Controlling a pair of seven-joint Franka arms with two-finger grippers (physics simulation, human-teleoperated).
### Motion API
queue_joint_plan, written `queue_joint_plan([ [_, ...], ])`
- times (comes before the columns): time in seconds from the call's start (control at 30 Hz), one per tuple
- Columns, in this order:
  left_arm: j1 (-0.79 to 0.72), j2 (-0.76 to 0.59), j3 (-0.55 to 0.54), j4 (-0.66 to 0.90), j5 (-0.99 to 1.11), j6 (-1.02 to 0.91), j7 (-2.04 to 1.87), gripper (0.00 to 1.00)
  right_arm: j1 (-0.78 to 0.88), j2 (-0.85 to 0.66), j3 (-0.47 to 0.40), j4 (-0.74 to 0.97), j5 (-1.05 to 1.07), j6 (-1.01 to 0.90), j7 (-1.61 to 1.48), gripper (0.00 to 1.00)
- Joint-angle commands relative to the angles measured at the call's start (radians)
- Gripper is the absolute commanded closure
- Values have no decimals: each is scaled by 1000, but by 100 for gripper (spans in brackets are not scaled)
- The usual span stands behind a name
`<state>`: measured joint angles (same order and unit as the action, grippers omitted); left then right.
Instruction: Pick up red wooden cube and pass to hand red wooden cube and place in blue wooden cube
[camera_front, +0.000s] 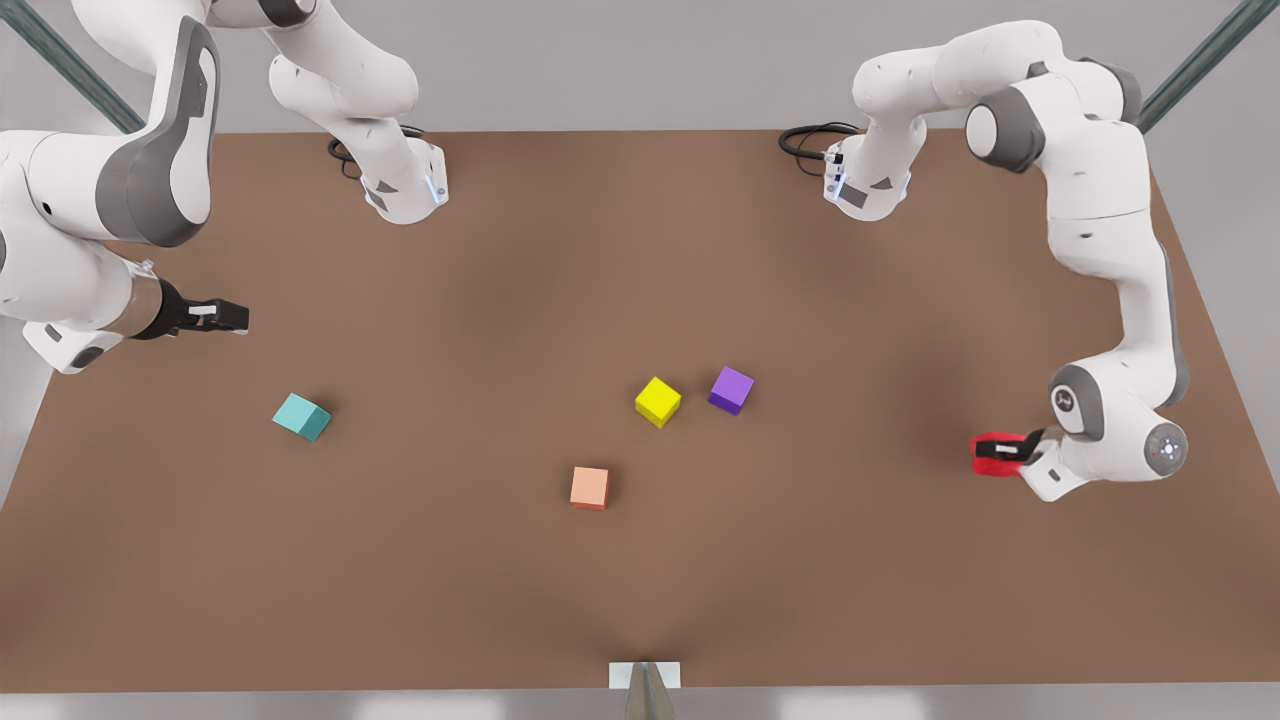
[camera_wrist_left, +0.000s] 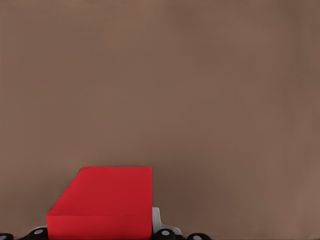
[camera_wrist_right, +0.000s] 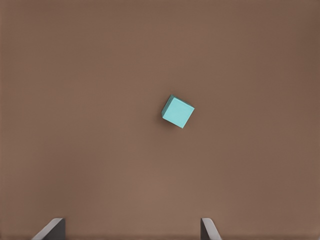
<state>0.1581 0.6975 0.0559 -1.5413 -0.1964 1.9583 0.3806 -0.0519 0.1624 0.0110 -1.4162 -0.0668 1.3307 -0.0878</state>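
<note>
My left gripper (camera_front: 1012, 452) is clamped on the red wooden cube (camera_front: 994, 454), and in the left wrist view the cube (camera_wrist_left: 102, 202) sits right up against the camera with bare table (camera_wrist_left: 200, 90) beyond it. I hold it by two opposite faces, fingers pointing down at the table, so that most of the block sticks out past my fingertips. I judge that leaves free faces for the other hand to take at the handover. In the front view this hand is at the front view's right, near the table's edge.

Farther out on the table (camera_front: 500, 600) lie the bystanders: the salmon-orange cube (camera_front: 589, 488), then the yellow cube (camera_front: 657, 401) and the purple cube (camera_front: 731, 389) just beside each other (none of them mine to touch).

Farthest from the held cube, at the front view's left, the blue wooden cube (camera_front: 301, 416) rests on the table, turned a little askew. My right gripper (camera_front: 222, 316) hangs above and beyond it, fingers spread apart, looking down on it (camera_wrist_right: 177, 111). It waits there empty, probably so the red block can be set at that teal one after the pass.

I can read no brand, label or writing on the cubes or the table.
</note>
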Motion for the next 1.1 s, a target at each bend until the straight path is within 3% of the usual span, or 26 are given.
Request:
queue_joint_plan([
  [0.0, -3, -4, -50, 20, -231, -237, -160, 35, 7, 11, 3, 9, -4, 1, -1, 0],
  [0.07, -3, -3, -240, 102, -293, -378, -357, 35, 3, 121, 6, 71, 160, 25, -267, 0],
  [0.1, -3, 3, -347, 121, -351, -378, -399, 35, 9, 181, 9, 75, 359, 12, -432, 0],
  [0.17, -6, 74, -467, 200, -420, -361, -399, 35, 44, 261, 29, 98, 519, 13, -535, 0],
  [0.27, -93, 114, -544, 207, -649, -142, -454, 37, 47, 454, 44, 127, 816, 24, -1001, 0],
  [0.3, -129, 120, -573, 217, -663, -52, -450, 41, 72, 525, 44, 227, 857, 36, -1157, 0],
  [0.37, -137, 241, -686, 339, -663, 13, -448, 38, 116, 563, 44, 269, 884, 156, -1506, 0],
  [0.47, -138, 283, -735, 366, -704, 62, -439, 38, 147, 557, 44, 215, 992, 182, -1693, 0],
  [0.53, -152, 301, -738, 368, -752, 82, -385, 38, 164, 529, 44, 129, 1113, 300, -1866, 0],
  [0.7, -204, 323, -755, 418, -791, 169, -379, 38, 182, 522, 43, 48, 1243, 360, -2040, 0],
  [1.07, -226, 342, -758, 422, -845, 182, -224, 38, 236, 517, 41, -38, 1412, 423, -2192, 0],
])
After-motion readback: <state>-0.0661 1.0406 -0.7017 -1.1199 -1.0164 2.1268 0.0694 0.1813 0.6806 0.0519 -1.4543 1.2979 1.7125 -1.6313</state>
